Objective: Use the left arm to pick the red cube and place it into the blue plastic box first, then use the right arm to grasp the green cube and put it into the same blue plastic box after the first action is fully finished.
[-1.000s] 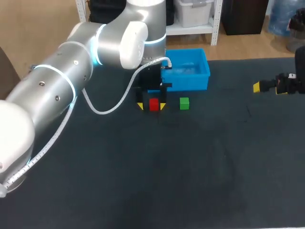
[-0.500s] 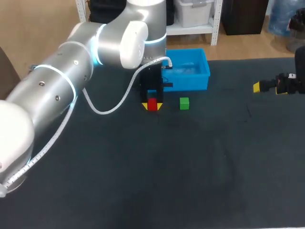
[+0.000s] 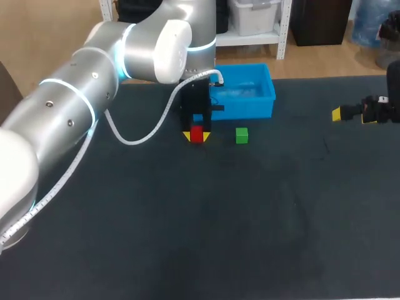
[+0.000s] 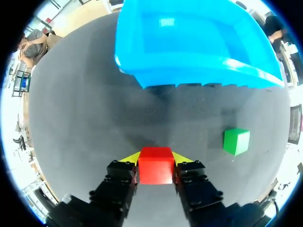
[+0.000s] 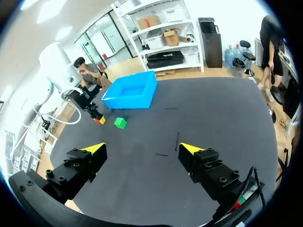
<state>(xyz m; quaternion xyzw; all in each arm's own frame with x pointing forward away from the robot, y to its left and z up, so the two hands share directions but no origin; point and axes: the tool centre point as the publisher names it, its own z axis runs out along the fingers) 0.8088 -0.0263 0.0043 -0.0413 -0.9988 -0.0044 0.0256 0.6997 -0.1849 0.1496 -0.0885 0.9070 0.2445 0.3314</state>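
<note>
no legible text, no labels, numbers or signs to read

Left arm (image 3: 69,106): fat silver-grey links, rounded white joint cap (image 3: 170,53), pale-blue glowing rings (image 3: 122,57) at joints, small dark screws (image 3: 95,75) in shell. White cable (image 3: 134,142) runs to black wrist block (image 3: 195,100). Left jaws: black blocky fingers (image 4: 118,182), screw heads, yellow wedge tips (image 4: 130,157). Right jaws same.
</note>
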